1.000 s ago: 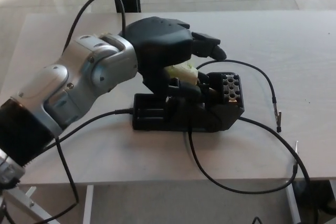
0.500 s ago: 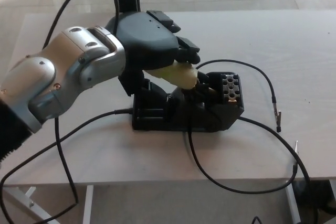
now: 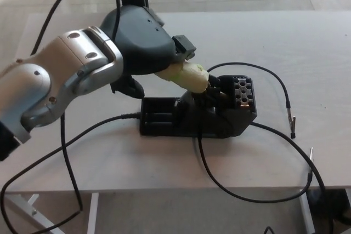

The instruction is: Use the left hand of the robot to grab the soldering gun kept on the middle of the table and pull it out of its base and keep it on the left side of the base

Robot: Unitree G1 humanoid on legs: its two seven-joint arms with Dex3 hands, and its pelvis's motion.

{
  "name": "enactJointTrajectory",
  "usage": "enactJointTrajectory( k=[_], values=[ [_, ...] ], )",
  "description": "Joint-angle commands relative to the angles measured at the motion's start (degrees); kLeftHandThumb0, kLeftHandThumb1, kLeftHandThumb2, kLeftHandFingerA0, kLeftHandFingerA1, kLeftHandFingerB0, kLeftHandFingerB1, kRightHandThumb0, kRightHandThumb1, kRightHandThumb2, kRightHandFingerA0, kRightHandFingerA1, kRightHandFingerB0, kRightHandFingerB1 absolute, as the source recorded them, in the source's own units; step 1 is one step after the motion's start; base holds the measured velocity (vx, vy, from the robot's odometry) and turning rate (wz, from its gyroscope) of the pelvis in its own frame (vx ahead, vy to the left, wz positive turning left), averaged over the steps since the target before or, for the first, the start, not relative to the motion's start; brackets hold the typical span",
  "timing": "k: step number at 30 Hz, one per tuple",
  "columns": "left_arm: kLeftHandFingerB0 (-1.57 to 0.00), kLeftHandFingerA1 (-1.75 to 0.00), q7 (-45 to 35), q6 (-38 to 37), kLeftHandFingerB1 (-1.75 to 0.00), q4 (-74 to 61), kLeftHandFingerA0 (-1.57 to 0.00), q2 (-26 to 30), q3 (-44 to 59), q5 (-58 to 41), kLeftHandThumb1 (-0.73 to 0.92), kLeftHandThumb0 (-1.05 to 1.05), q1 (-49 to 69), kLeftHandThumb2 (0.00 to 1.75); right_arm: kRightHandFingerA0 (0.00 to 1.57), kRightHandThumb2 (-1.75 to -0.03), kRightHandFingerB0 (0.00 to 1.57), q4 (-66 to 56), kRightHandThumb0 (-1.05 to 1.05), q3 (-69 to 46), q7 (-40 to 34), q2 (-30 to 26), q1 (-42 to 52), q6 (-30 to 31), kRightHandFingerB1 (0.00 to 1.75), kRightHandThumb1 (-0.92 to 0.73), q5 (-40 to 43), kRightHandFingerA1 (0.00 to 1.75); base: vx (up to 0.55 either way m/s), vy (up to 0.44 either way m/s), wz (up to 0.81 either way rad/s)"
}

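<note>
My tabletop (image 3: 307, 42) fills the view, pale and mostly bare, with black cables (image 3: 285, 135) looping over its near right part. The left arm (image 3: 60, 86) comes in from the left and has swung back over the last second: its wrist sat nearer the base before, and now the forearm is drawn toward the left. The left hand (image 3: 140, 45) has gone with it, fingers not yet closed on the gun (image 3: 186, 76), whose pale yellow-green handle sticks out from under the palm further than it did a second ago. I judge that the pull has not begun. The handle slants up and leftward, away from the base (image 3: 192, 116), which stays in the middle of the tabletop where it was. The gun's dark front end is still down at the holder. So the extraction has not started, and the placing on the left of the base is not yet done. My right hand is out of view.
</note>
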Motion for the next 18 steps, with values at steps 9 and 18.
enactJointTrajectory(
  k=[9,18],
  values=[
    [-0.89,-1.73,38.54,-7.05,-0.87,6.42,-1.04,3.97,3.04,12.82,0.6,-0.36,10.7,0.69,0.5,-0.87,0.26,0.55,-0.49,-0.92,-0.6,-2.39,-0.27,-1.96,0.48,-0.52,1.76,0.69,0.0,0.0,0.0],
    [-0.9,-1.66,38.56,-8.25,-1.04,8.9,-0.97,5.42,3.87,12.61,0.62,-0.33,7.82,0.72,0.59,-0.88,0.27,0.18,-0.5,-1.2,-1.35,-2.38,-0.12,-2.32,0.49,-0.54,1.86,0.73,0.0,0.0,0.0]
  ],
)
